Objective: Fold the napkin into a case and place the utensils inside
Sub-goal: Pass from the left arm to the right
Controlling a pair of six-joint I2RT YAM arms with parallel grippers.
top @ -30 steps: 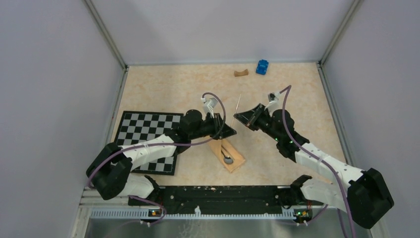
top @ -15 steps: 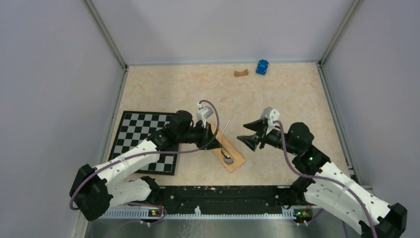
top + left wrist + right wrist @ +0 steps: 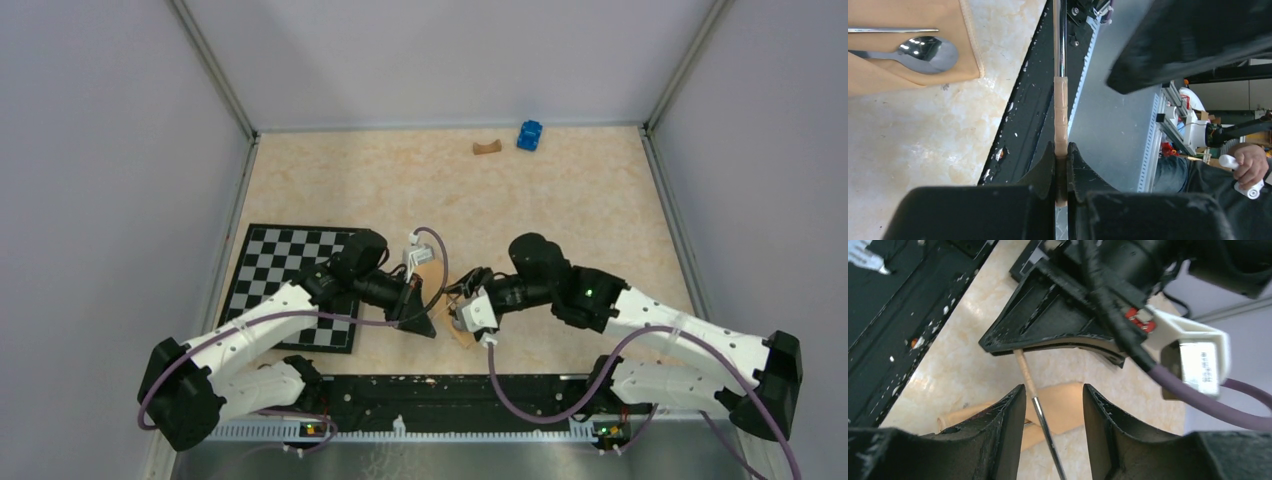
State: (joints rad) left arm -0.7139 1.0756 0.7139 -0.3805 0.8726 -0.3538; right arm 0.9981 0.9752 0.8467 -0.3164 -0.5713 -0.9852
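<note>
My left gripper (image 3: pixel 1061 147) is shut on the tan-wrapped end of a slim silver utensil (image 3: pixel 1061 100), whose shaft points toward my right gripper. My right gripper (image 3: pixel 1054 390) is open, with that utensil's shaft (image 3: pixel 1040 415) standing between its fingers, close to the left one. From above, both grippers (image 3: pixel 418 320) (image 3: pixel 462 297) meet over the case, hiding most of it. The peach case (image 3: pixel 903 75) lies flat with a round-bowled spoon (image 3: pixel 928 52) and another thin handle (image 3: pixel 893 30) on it. The case (image 3: pixel 1068 405) also shows behind the right fingers.
The checkerboard mat (image 3: pixel 300 270) lies to the left under the left arm. A blue toy car (image 3: pixel 529 134) and a brown curved block (image 3: pixel 487 148) sit at the far edge. The black base rail (image 3: pixel 450 395) runs along the near edge, just beyond the held utensil.
The slim utensil passed from my right gripper to my left, which shut on it and carried it toward the near edge. My right gripper opened and swung around the shaft.
</note>
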